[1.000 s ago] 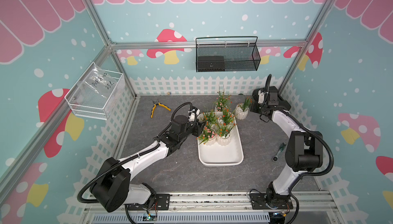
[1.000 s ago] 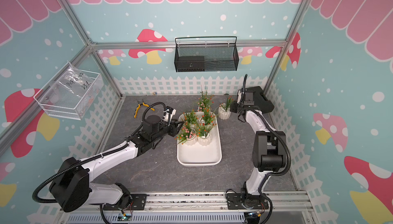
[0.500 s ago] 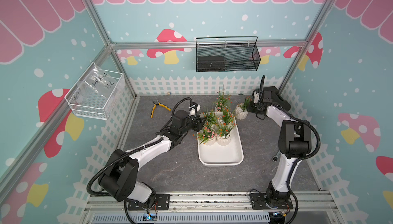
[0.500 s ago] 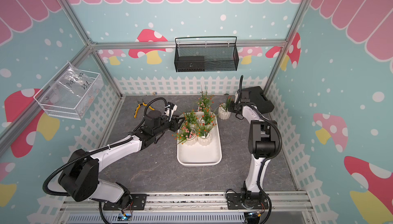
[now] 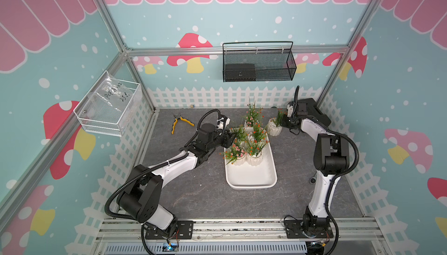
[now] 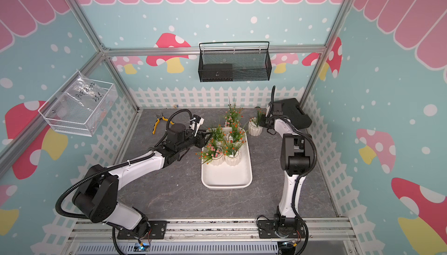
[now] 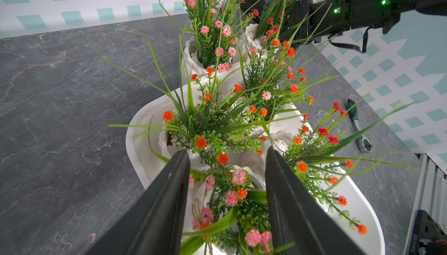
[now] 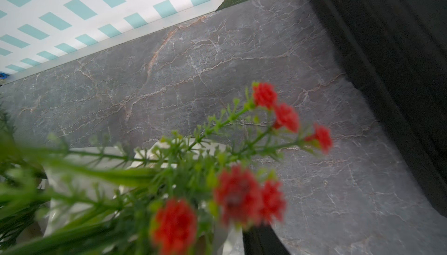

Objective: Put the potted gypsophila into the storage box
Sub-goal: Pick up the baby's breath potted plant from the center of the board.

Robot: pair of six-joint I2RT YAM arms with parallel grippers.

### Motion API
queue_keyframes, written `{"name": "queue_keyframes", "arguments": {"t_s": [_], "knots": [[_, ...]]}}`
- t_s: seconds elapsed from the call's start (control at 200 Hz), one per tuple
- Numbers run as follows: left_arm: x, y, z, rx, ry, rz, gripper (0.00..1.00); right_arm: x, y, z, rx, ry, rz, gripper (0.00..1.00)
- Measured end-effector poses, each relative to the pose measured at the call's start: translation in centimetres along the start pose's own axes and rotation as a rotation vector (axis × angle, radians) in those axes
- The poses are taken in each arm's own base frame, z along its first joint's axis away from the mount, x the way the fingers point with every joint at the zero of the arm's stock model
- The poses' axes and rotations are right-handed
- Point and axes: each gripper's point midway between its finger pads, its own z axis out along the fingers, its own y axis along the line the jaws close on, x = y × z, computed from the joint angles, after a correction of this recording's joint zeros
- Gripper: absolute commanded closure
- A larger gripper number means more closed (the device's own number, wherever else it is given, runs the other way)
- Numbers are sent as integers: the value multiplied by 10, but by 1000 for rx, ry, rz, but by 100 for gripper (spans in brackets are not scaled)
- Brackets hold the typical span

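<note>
Tipping was the likeliest failure. One pot (image 5: 274, 128) of the potted gypsophila stood on the table (image 5: 193, 193) just right of the storage box (image 5: 251, 181), above centre in a top view, and the right gripper (image 5: 284, 122) seemed to meet it high, among the sprigs. A hold on stems rather than the ribbed wall would probably let the pot swing or drop short of the rim. I could not tell whether that claw had pinched anything; the right wrist view gave only blurred red flowers (image 8: 238, 194) and part of one dark finger.

Crowding was the second hazard. Four pots filled the box's upper half, a fifth pot (image 5: 250, 122) stood just past its upper rim, and the long leaves tangled. The left gripper (image 7: 225, 154) hung over them, spread, with sprigs between its fingers but no pot clasped. Any sweep could snag foliage and topple neighbours.

The left arm (image 5: 174, 166) reached over from lower left, sharply bent at the elbow. The right arm (image 5: 312, 130) was only moderately bent, its gripper beside the black hard case (image 5: 314, 111).
</note>
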Motion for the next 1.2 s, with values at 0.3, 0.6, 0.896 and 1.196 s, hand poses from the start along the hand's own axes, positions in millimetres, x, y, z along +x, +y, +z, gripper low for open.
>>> {"name": "queue_keyframes", "arguments": {"t_s": [0.3,0.6,0.896,1.196], "knots": [[-1,-2,5,22,0,-11,49,3,-2,3,4,9,-1,73],[-4,-2,5,34,-11,-24,49,5,-2,5,-2,14,-4,77],[-4,-2,5,37,-13,-25,49,3,-1,5,-6,5,-7,84],[-5,-1,5,37,-15,-32,49,2,-2,0,-3,-10,-7,86]]}}
